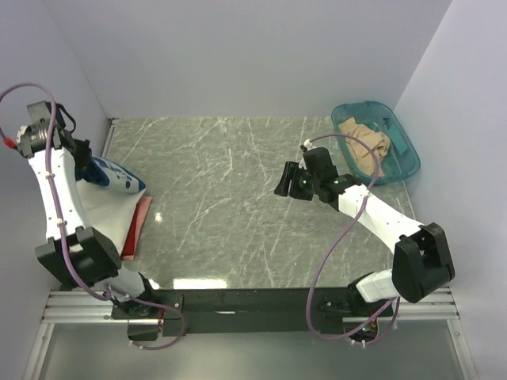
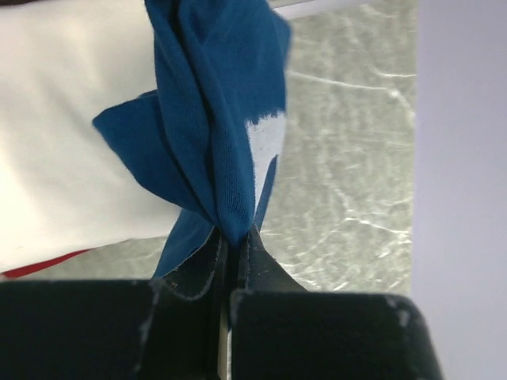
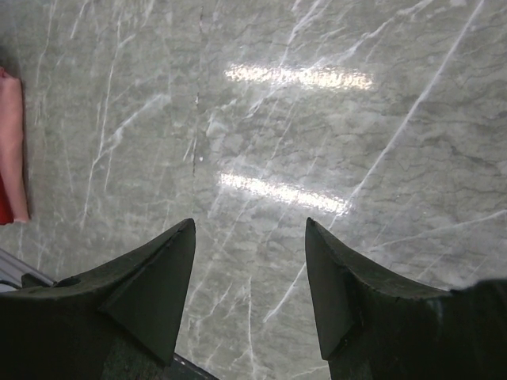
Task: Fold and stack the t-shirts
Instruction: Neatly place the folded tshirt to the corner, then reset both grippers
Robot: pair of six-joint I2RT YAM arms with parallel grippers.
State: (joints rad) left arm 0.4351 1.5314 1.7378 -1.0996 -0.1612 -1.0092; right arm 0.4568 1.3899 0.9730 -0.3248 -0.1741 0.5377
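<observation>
The dark navy blue cloth t-shirt with a pale print (image 1: 112, 176) (image 2: 214, 119) was held bunched at the table's left edge, pinched between the pressed-together fingers of the left gripper (image 2: 235, 237), close to the left wall. Beneath it, a cream-white cloth t-shirt (image 1: 107, 210) (image 2: 63, 142) was spread flat along that same edge, over a red flat piece (image 1: 141, 223) (image 3: 12, 150) whose material could not be told. A tan-beige cloth t-shirt (image 1: 366, 146) was crumpled inside the teal translucent plastic tub (image 1: 405, 154), which was set in the far right corner, near the right wall. Between the two sides, the wide middle of the grey marbled table (image 1: 230, 229) was left open; above it the right gripper (image 1: 283, 180) (image 3: 249, 226) was held with its fingers spread, gripping nothing. Three t-shirts, one tub and two grippers were counted.
</observation>
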